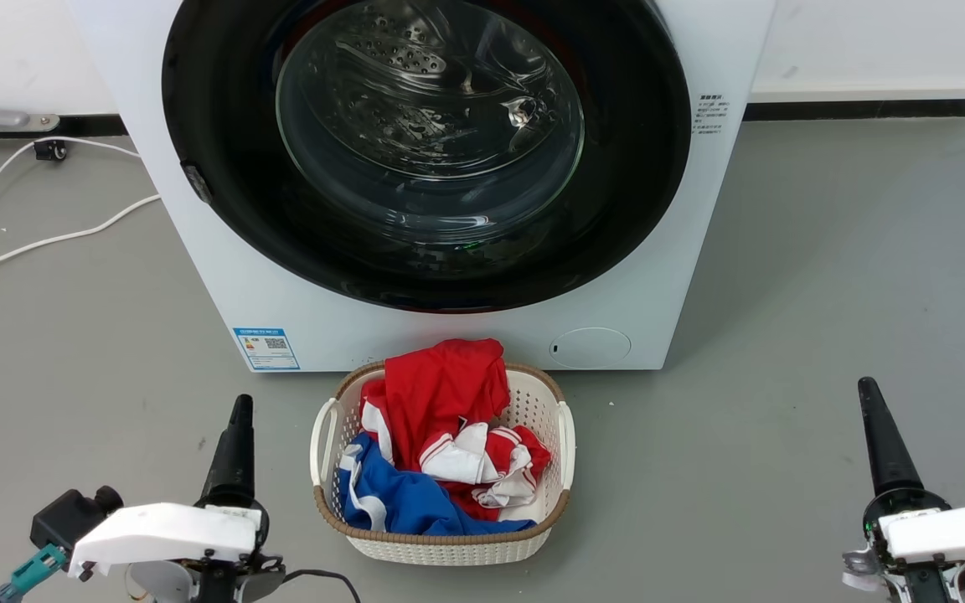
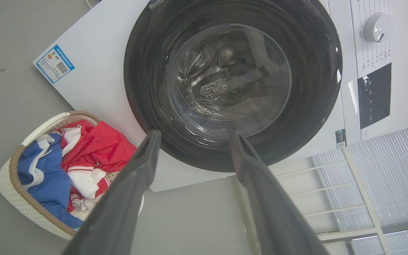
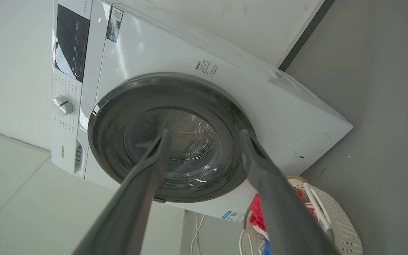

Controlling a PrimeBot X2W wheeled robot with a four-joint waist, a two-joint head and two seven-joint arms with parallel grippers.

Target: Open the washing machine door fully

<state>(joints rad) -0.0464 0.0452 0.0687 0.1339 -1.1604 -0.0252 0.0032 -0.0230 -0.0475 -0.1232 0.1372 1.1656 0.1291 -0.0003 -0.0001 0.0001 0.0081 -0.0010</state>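
The large round glossy black washing machine door [image 1: 428, 142] with its bulging glass bowl sat shut, flush in the front of the big white front-loading washing machine [image 1: 198, 276]. Both arms hung back from the machine: the left gripper [image 2: 194, 131] had its two dark fingers spread apart, empty, and the right gripper [image 3: 205, 132] was just the same, holding nothing. A cream plastic laundry basket [image 1: 568, 444] of red, white and blue clothes stood right before the machine. The door looked rigid, weighty and slick, poor to pinch on its face. The small grey tab [image 1: 198, 182] on the door's left rim seemed the place to hook a finger; the latch would likely resist, then the door would swing.
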